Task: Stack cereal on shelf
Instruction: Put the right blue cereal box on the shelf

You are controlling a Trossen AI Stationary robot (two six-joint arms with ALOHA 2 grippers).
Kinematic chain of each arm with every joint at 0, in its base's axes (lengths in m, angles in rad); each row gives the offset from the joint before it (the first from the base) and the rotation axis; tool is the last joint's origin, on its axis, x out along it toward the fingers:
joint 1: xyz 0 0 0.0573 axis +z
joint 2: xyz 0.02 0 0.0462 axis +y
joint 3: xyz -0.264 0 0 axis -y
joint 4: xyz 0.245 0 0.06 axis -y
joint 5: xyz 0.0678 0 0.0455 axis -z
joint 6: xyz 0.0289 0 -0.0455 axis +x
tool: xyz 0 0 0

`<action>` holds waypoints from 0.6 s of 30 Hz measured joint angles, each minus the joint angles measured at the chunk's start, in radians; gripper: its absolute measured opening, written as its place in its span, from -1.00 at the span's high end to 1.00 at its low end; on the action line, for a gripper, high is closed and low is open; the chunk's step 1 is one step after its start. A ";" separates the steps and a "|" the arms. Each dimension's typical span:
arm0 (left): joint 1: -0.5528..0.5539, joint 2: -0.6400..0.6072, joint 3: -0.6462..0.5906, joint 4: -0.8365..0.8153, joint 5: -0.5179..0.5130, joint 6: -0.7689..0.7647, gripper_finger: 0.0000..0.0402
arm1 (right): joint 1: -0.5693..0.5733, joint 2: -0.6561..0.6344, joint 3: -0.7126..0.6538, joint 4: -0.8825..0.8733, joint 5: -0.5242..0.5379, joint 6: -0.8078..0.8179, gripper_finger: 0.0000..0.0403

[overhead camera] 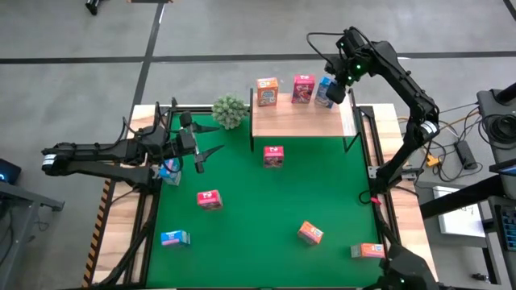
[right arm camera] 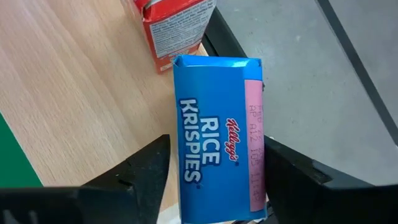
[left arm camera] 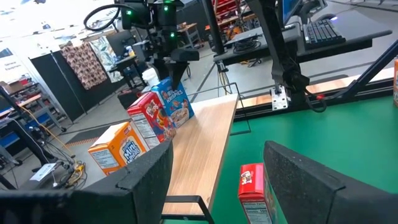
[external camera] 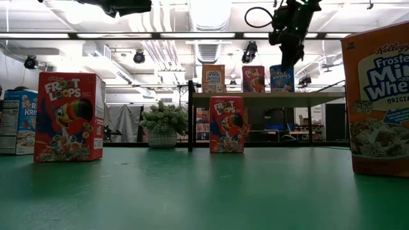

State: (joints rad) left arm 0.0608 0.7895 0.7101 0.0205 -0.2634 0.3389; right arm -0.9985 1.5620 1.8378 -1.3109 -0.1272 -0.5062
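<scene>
A: Six boxes stand on the green surface. Which are nearest?

B: Along the near edge, the corner orange box lies by the right corner. The tilted orange box is to its left and slightly further in, and the lone blue box sits toward the left corner.

A: And further in?

B: The middle red box is left of centre. By the left edge is the shaded blue box, partly under the left arm. The left end effector hangs just past it, spread wide and holding nothing.

A: Anything in front of the shelf?

B: The front red box stands upright close before the shelf. The plant sits at the shelf's left end.

A: On the shelf itself?

B: A row along the far edge: the shelf orange box, the shelf red box, then the Rice Krispies box at the right end. The right end effector straddles that box from above. Whether it pinches the box or merely flanks it, I cannot tell.
</scene>
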 joint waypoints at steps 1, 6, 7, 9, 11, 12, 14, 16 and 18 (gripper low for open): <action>0.000 0.000 0.000 -0.001 0.000 0.000 -0.17 | 0.000 0.000 0.000 0.000 0.000 0.001 -0.14; 0.000 0.000 0.000 -0.011 0.000 0.000 -0.17 | 0.000 -0.003 0.017 -0.002 0.000 0.040 -0.24; 0.000 0.000 0.000 -0.018 0.000 -0.002 -0.17 | 0.000 -0.003 0.028 -0.003 0.000 0.046 -0.24; 0.000 0.000 0.000 -0.026 0.000 -0.008 -0.17 | 0.001 -0.003 0.056 -0.014 0.000 0.061 -0.24; 0.000 0.000 0.000 -0.036 0.000 -0.015 -0.17 | 0.001 -0.004 0.086 -0.024 -0.001 0.074 -0.23; 0.000 0.000 0.000 -0.041 0.000 -0.018 -0.17 | 0.002 -0.004 0.102 -0.028 -0.001 0.089 -0.22; 0.000 0.000 0.000 -0.046 0.000 -0.024 -0.17 | 0.006 -0.004 0.135 -0.035 -0.001 0.119 -0.20; 0.000 0.000 0.000 -0.046 0.000 -0.026 -0.17 | 0.016 -0.005 0.164 -0.040 -0.002 0.157 -0.18; 0.000 0.000 -0.006 -0.046 0.000 -0.026 -0.17 | 0.035 -0.009 0.185 -0.040 -0.006 0.197 -0.15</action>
State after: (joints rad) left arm 0.0608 0.7895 0.7036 -0.0257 -0.2634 0.3130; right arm -0.9637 1.5527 2.0225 -1.3506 -0.1333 -0.3089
